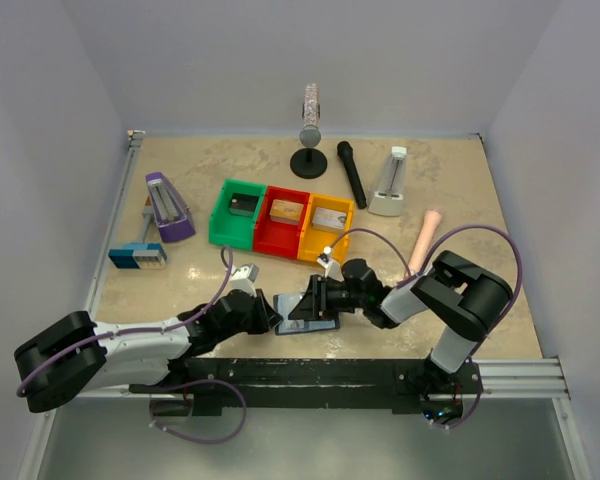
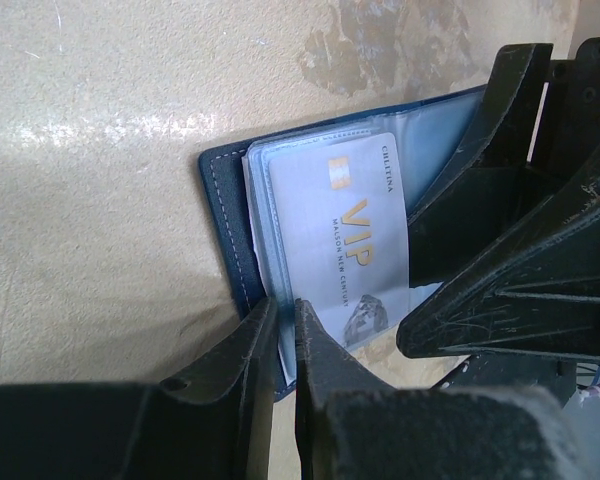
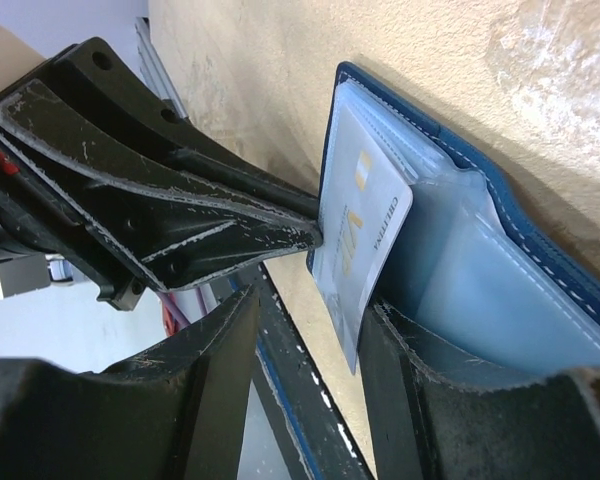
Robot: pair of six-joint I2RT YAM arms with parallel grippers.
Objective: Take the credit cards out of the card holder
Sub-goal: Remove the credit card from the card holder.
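Silvery VIP card (image 2: 350, 260) in navy card holder (image 2: 225, 215); left gripper (image 2: 285, 305) clenched on holder, right gripper (image 3: 312, 305) released

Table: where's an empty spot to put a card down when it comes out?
Bare patches: the back left corner, between the purple metronome and the microphone stand; and the right side, between the pink stick and the table edge. Crowded: the near middle, where the left claw and right claw meet at the card holder.
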